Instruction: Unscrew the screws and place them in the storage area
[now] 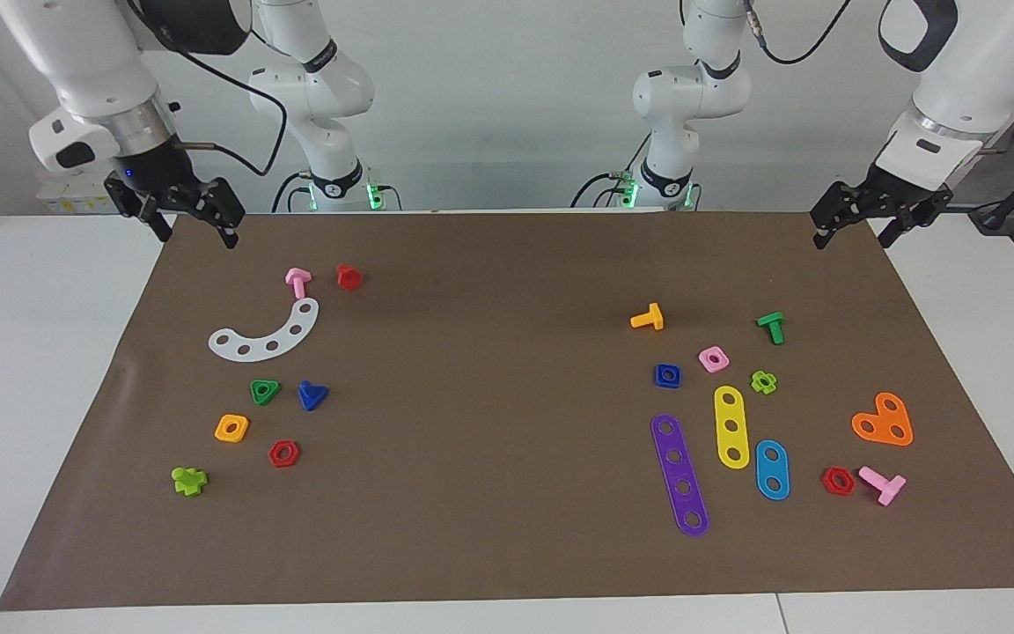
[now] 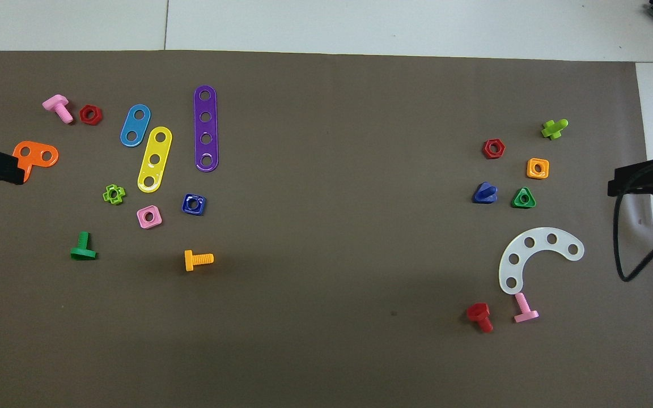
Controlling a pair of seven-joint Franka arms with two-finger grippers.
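Both grippers, left (image 1: 859, 227) and right (image 1: 194, 224), jaws apart; blue bolt (image 1: 312, 395) beside green nut (image 1: 265, 391).

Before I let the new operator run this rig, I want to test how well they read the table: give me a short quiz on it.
1. True or false: the dark-blue bolt lies beside the green triangular nut.
2. Which end of the table holds the blue square nut?
A. left arm's
B. right arm's
3. How many red hex nuts lie on the brown mat?

Key:
1. True.
2. A; it lies near the pink square nut.
3. Two.

The left gripper and right gripper both hang open at the mat's short ends, holding nothing.
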